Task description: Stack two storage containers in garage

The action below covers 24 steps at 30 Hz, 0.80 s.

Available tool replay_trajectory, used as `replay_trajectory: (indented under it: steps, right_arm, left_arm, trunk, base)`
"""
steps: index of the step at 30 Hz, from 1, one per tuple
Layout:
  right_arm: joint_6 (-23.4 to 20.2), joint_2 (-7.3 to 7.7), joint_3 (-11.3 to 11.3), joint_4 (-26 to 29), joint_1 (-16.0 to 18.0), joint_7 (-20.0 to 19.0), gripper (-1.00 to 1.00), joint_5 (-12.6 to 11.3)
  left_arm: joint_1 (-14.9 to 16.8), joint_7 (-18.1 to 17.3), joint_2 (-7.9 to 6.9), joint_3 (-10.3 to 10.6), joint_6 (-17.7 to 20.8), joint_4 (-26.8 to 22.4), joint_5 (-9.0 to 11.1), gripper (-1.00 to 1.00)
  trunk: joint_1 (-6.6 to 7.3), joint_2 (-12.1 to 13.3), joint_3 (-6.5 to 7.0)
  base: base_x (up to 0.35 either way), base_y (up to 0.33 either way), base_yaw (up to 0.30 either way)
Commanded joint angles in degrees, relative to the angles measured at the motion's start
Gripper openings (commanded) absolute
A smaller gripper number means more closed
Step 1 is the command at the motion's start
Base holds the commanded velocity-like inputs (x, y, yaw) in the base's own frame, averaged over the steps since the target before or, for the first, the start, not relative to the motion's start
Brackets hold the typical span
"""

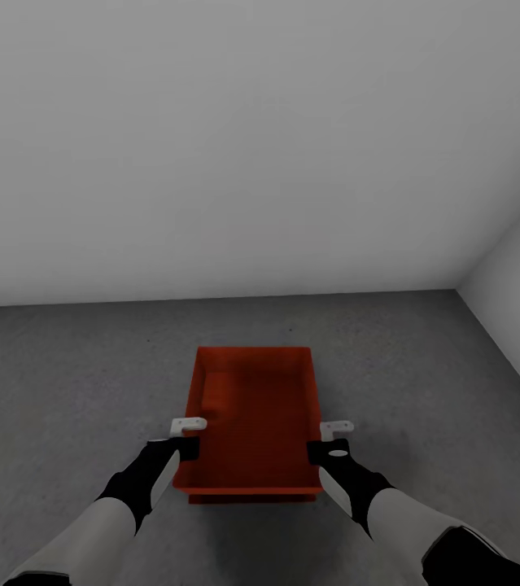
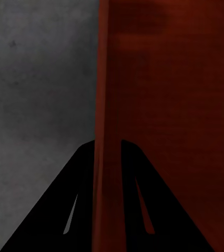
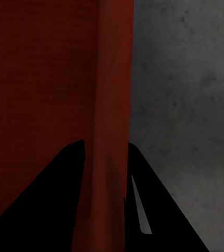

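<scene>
Orange-red and open-topped, one storage container (image 1: 253, 423) hangs between two arms over the dark grey speckled floor (image 1: 64, 366) of a bare room, near a corner where two white-grey walls (image 1: 251, 146) meet. A lower orange edge shows under its near side; whether that is a second box I cannot tell. Both arms reach forward and down, wrists turned inward. The left gripper (image 2: 108, 144) pinches the container's left wall, one finger on each side. The right gripper (image 3: 107, 144) clamps the right wall the same way.
</scene>
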State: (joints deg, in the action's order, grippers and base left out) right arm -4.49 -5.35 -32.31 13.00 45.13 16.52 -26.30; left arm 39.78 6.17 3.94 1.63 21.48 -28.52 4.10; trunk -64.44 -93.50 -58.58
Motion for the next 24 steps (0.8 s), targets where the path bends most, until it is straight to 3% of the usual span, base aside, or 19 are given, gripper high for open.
replay_trajectory:
  steps: [1, 24]
  right_arm:
    - [-0.54, -0.02, -0.3, -0.17, -0.04, 5.95, -1.0, -1.21]
    - [-0.59, -0.01, -0.47, -0.16, -0.04, 5.62, -1.0, -0.82]
  left_arm:
    - [0.03, 0.68, 0.37, -0.61, 0.4, -0.92, -0.76, -1.0]
    - [0.03, 0.71, 0.2, -0.59, 0.37, -0.64, -0.76, -1.0]
  trunk:
    - [0.0, -0.01, -0.04]
    - [0.0, -0.01, -0.04]
  base:
    - [0.0, 0.0, 0.0]
    - [0.0, 0.0, 0.0]
